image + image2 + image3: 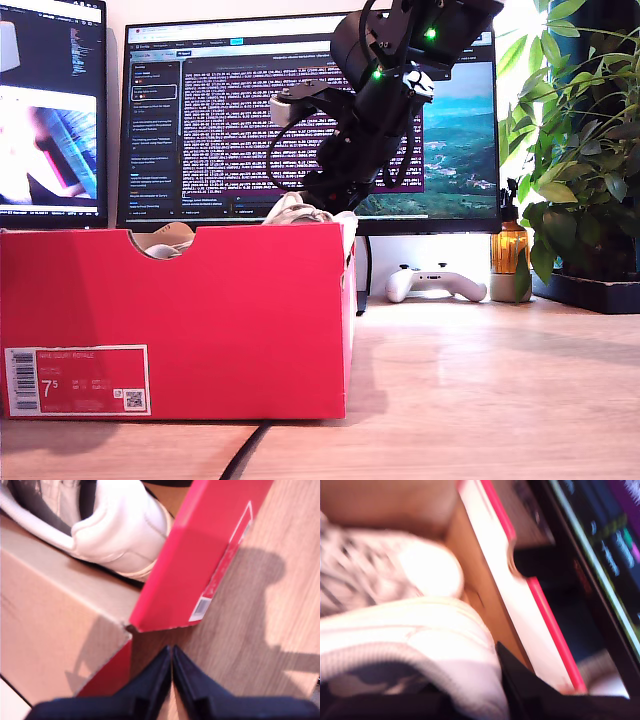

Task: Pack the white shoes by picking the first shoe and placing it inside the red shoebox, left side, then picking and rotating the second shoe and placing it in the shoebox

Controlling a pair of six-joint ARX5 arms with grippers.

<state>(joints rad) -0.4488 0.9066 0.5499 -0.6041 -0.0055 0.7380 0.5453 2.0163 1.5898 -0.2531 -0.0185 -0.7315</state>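
Hovering with my first gripper [171, 666] above a corner of the box [200, 545], outside it, over bare table [280, 630]. Pinched right down to a narrow slit, fingertips [155, 672] meeting, nothing between. Just past the corner, the barcode label [200, 607] on the red outer wall. Inside, a white heel [122, 525] resting against the brown inner wall; which shoe, cannot tell.

In the exterior view: box [180, 300] flat on the table [480, 380] at that view's left, label [77, 380] facing the camera, half-round notch [162, 240] in the top edge with something pale behind it. Reaching down with my second gripper [325, 195] at the box's end toward the exterior view's right, right on the shoe [300, 212], which pokes above the rim there.

From the second wrist, all blurred: shoe [420, 635] lying across the jaws, one dark finger [520, 690] beside it. Clamped or merely touching, cannot tell. Deeper in the box, the other shoe [385, 570], laces up, toe near the inner wall [485, 595].

Behind the box, two lit monitors [250, 130]. Farther toward the exterior view's right, a white controller [435, 283], an amber bottle [508, 250] and a plant [580, 150].
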